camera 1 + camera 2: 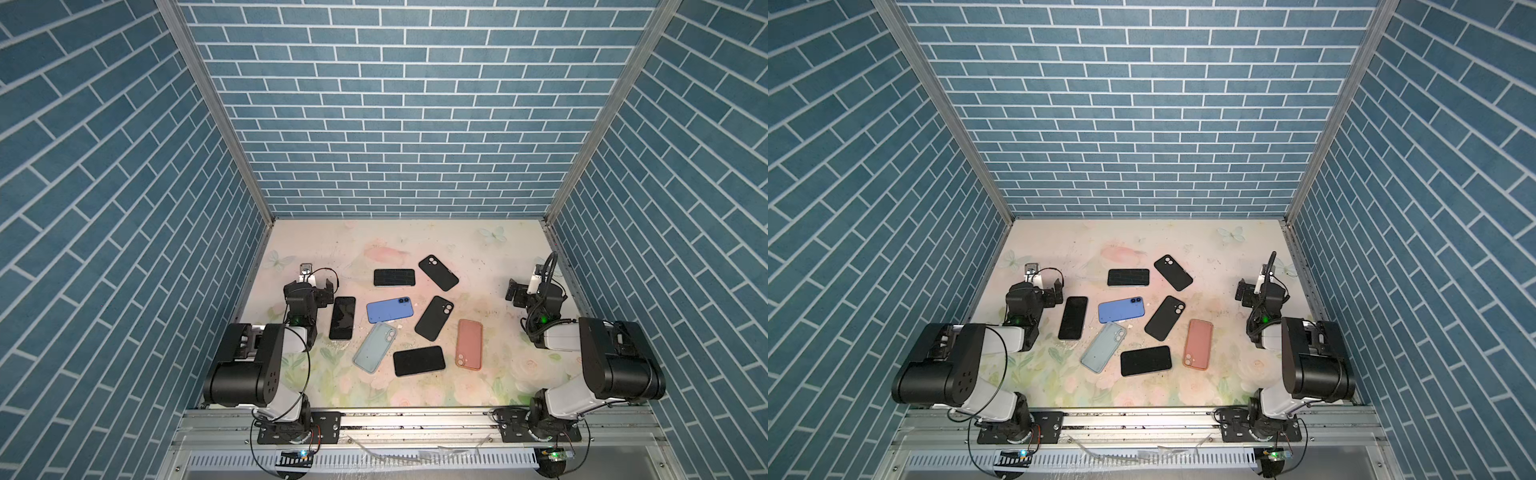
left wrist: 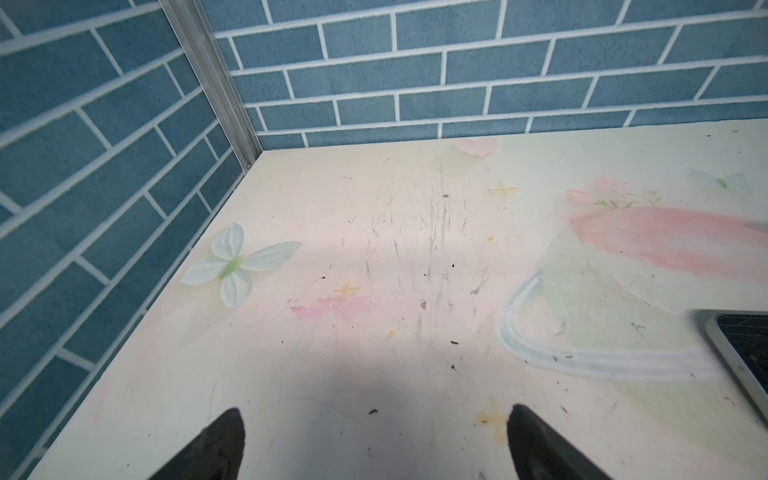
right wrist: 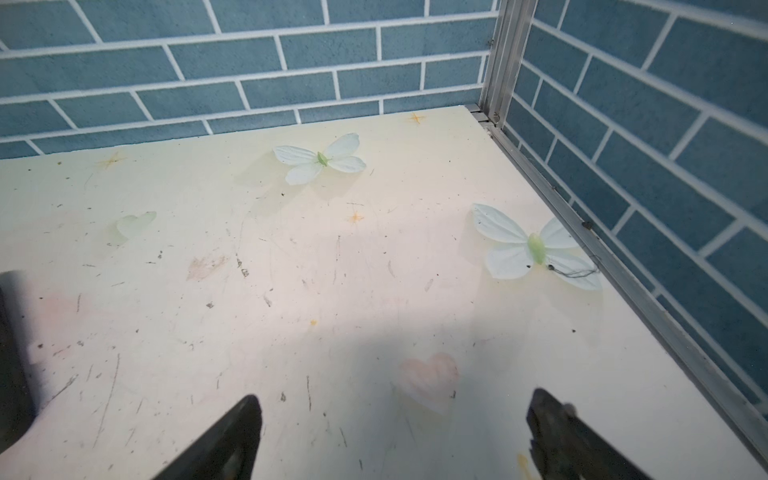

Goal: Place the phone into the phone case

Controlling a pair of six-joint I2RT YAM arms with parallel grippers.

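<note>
The left arm (image 1: 245, 365) and the right arm (image 1: 615, 361) look alike — fat black round joints joined by grey-white tubes. Thin black cables (image 1: 309, 370) loop along them, a tiny green light (image 1: 296, 320) glows on each, and the fingertips (image 2: 216, 446) are black and pointy.

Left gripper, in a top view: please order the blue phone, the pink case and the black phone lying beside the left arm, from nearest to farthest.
1. black phone, just right of the left gripper.
2. blue phone, near the centre of the scattered items.
3. pink case, far over on the right side.
</note>
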